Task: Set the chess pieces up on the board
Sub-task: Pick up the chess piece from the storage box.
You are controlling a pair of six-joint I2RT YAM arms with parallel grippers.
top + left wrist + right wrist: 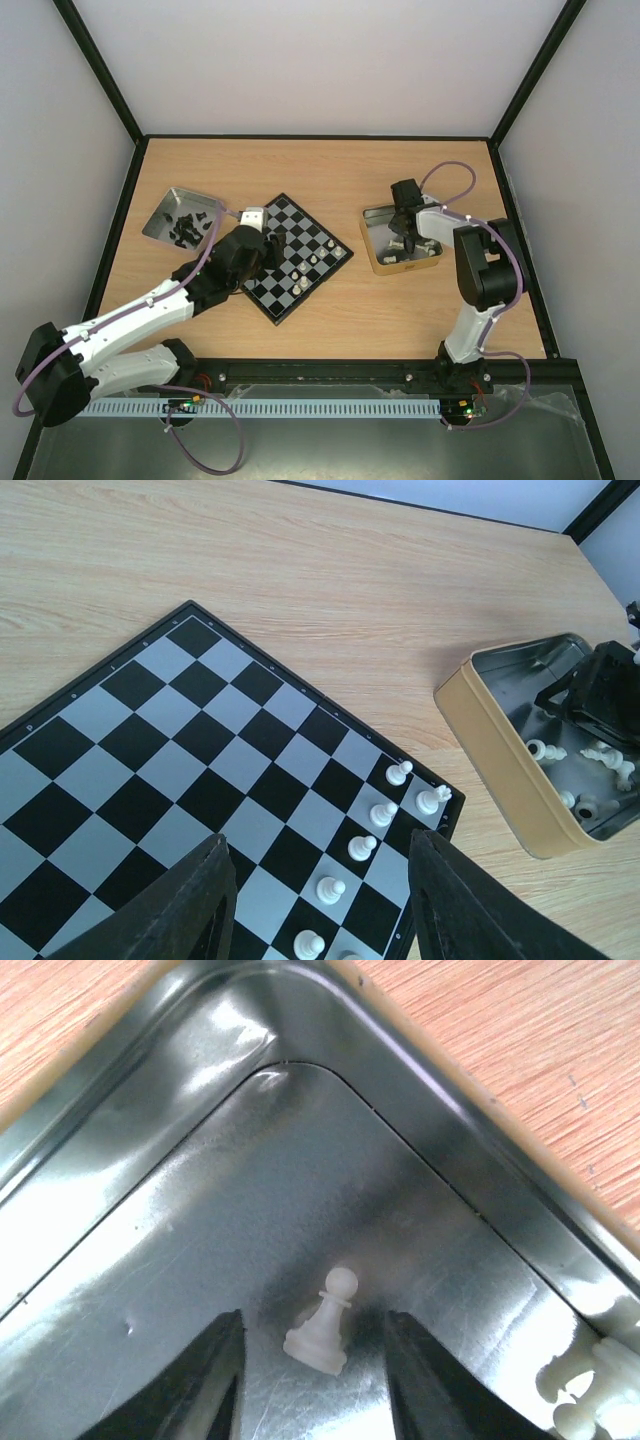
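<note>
The right gripper (pixel 313 1320) sits in a corner of the metal tray (pixel 200 1210), jaws apart on either side of a leaning white pawn (pixel 322 1332), evidently positioned to close on it for transfer. The left gripper (pixel 320 845) hovers, jaws apart and empty, over the board (pixel 150 750), where a row of white pawns (pixel 362 847) stands near one edge. No brand, label or writing is legible.

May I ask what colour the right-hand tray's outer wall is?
Tan; the tray wall shows best in the left wrist view.
</note>
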